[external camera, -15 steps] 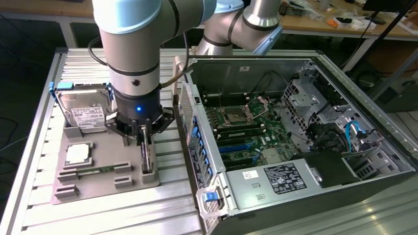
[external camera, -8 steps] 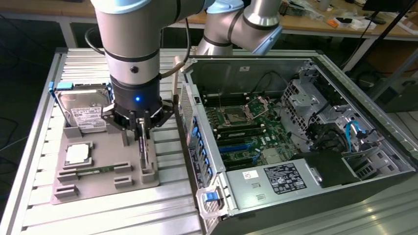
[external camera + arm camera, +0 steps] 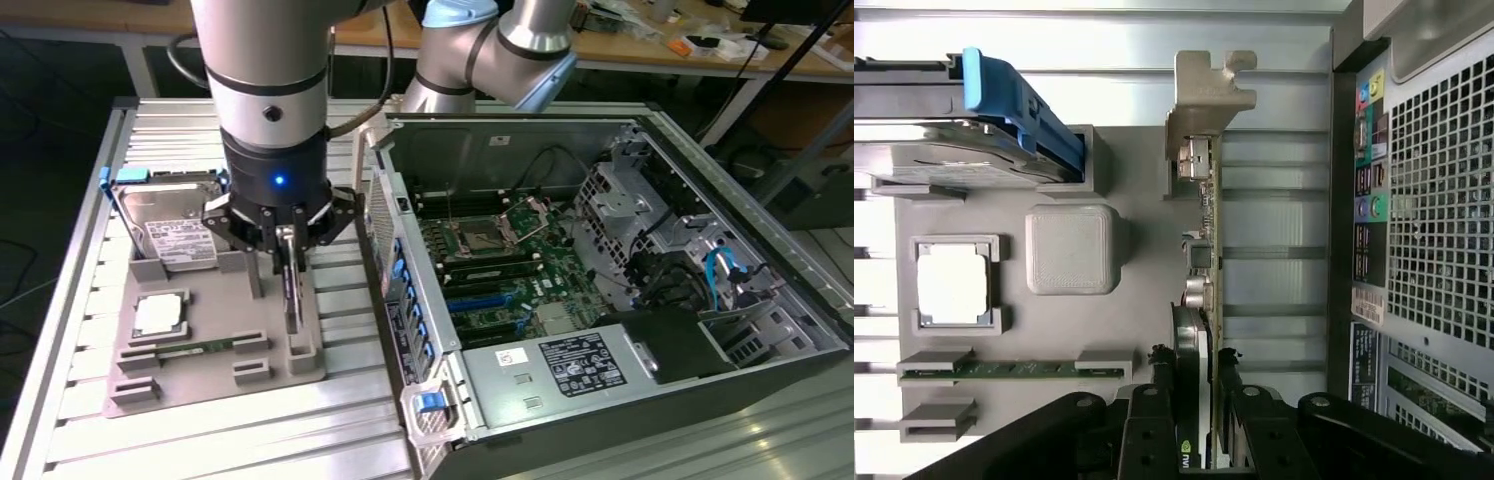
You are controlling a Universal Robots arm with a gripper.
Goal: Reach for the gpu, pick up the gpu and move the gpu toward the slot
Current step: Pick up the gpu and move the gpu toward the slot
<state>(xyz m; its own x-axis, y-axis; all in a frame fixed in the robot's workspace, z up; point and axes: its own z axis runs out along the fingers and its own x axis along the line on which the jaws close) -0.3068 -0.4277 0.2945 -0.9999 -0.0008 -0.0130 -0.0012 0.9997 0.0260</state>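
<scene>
Gripper [image 3: 290,265] is down over the grey fixture tray [image 3: 200,382], closed narrow on the gpu [image 3: 1211,300]. On wrist cam the fingers [image 3: 1149,435] sit tight against both faces of the card, no gap that I can see. The gpu stands edge-on and upright, its lower edge clear of the tray's holders. Its silver bracket [image 3: 1206,100] is at the end away from the gripper, so I've got it near the other end.

Exterior cam, clock from the gripper:
- 9 to 10 o'clock: hard drive [image 3: 171,225] with blue handle, propped in its tray cradle, near but apart from the card.
- 7 to 8 o'clock: square chip [image 3: 158,315] in its pocket, and below it the memory stick [image 3: 200,347] standing on edge.
- 3 o'clock: open PC case [image 3: 801,300], side panel off, just beside the tray. Motherboard [image 3: 501,265] is exposed inside.

The gpu is well apart from the motherboard, outside the case wall. Tray and case both rest on the slatted aluminium table [image 3: 200,445].
</scene>
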